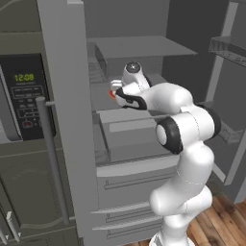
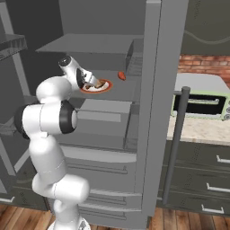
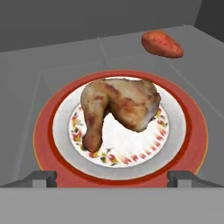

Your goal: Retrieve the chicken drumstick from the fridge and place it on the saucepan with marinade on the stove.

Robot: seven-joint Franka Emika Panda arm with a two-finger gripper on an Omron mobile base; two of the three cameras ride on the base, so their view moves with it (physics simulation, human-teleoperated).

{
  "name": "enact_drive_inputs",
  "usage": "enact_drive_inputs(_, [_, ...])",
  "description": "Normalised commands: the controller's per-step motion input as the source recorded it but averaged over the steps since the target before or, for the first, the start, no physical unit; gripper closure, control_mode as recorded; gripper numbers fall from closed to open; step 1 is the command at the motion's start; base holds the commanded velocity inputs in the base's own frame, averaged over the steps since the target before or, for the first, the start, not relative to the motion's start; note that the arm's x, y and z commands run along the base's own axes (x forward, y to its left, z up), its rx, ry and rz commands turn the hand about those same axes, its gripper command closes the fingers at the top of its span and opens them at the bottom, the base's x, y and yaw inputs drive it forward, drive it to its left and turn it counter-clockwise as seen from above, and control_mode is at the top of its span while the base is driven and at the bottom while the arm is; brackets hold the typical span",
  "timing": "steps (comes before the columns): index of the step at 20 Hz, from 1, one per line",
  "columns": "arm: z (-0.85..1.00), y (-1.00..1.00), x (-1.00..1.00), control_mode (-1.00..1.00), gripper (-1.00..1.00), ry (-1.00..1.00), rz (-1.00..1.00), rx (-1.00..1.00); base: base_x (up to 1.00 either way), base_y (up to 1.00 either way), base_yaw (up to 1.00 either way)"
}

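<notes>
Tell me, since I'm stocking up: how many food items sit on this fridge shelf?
2: the chicken drumstick on the red-rimmed plate, and a red-orange oblong item beyond. Others may be hidden.

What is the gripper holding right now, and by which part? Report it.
Nothing is held. The gripper is open, its fingertips standing wide apart at the near rim of the plate; the chicken drumstick lies untouched on it.

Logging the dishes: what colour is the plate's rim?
Red, with a floral ring inside; the plate shows best in the hand view.
</notes>
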Motion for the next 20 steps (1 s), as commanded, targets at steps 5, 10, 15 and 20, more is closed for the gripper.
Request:
enact_drive_inputs(5, [-0.03, 0.00, 0.31, -1.00, -1.00, 0.08, -0.02, 0.00, 0.00, 0.00, 0.00])
enact_drive_inputs(10, [-0.03, 0.00, 0.30, -1.00, -1.00, 0.09, -0.03, 0.00, 0.00, 0.00, 0.00])
enact_drive_inputs(15, [-0.13, 0.00, 0.21, -1.00, -1.00, 0.03, -0.03, 0.00, 0.00, 0.00, 0.00])
enact_drive_inputs(20, [-0.18, 0.00, 0.14, -1.00, -1.00, 0.00, -0.03, 0.00, 0.00, 0.00, 0.00])
